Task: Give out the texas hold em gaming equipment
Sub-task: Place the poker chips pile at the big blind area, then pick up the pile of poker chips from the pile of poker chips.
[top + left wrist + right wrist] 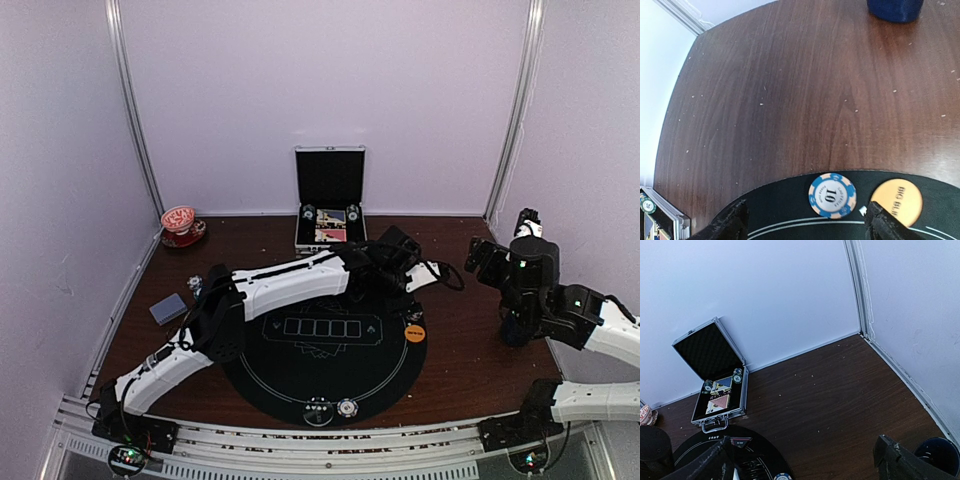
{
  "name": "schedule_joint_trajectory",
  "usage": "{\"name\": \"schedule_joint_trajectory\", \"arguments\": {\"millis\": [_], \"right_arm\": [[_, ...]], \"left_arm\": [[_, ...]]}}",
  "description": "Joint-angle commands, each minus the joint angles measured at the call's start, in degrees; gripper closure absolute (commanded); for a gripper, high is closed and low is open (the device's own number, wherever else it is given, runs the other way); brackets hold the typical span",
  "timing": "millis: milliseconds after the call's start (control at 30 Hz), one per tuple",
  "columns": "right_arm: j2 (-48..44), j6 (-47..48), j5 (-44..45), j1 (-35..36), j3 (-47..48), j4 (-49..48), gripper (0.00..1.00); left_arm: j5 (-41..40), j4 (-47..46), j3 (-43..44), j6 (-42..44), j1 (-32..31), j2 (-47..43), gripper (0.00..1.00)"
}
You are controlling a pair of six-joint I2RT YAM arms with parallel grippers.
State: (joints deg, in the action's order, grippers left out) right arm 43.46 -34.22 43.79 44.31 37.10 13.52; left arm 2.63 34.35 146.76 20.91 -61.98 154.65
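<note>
The left hand [804, 224] hangs low over the far right part of the round black mat [300, 385]. Its two fingers [732, 224] are spread well apart with nothing between them, so it holds nothing. Just ahead of the fingertips a teal-and-white chip [832, 195] marked 10 lies flat by the mat's rim. Just beside it, not touching, sits the orange button disc [896, 201], both toward the right side of the desk [790, 100]. Beyond them, nearer the right edge, stands the dark blue mug [895, 9]. The right hand [805, 467] is raised above the desk by that right edge, jaws wide and empty. Two other chips [347, 407] rest on the mat's near rim and a deck of cards [168, 309] lies by the left edge. The open metal case [330, 200] at the middle of the far edge holds further chips and cards. This looks like the chip-dealing step, with the right-hand seat apparently served. The next move, I judge, calls for lifting the left hand straight up, clear of chip and disc, then reaching to the case for a chip for an unsupplied seat.
</note>
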Motion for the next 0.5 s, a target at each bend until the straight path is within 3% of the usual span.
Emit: {"name": "schedule_joint_trajectory", "arguments": {"millis": [0,67,233,467], "right_arm": [[0.2,0.8,0.2,-0.2,-0.9,-0.5,0.02],[0.4,1.1,-0.1,-0.3,-0.8,-0.6,0.02],[3.0,2.7,-3.4,-0.3,-0.7,-2.4,0.0],[11.4,4.7,-13.2,0.2,0.5,-5.5,0.0]], "left_arm": [[3.7,0.2,-4.8,0.3,-0.7,-7.6,0.11],[4.1,1.0,-7.5,0.0,-0.7,-10.6,0.03],[-3.4,-1.7,-20.7,1.1,0.6,-21.5,0.02],[-7.9,-5.3,-37.6,0.0,12.6,-38.0,0.02]]}}
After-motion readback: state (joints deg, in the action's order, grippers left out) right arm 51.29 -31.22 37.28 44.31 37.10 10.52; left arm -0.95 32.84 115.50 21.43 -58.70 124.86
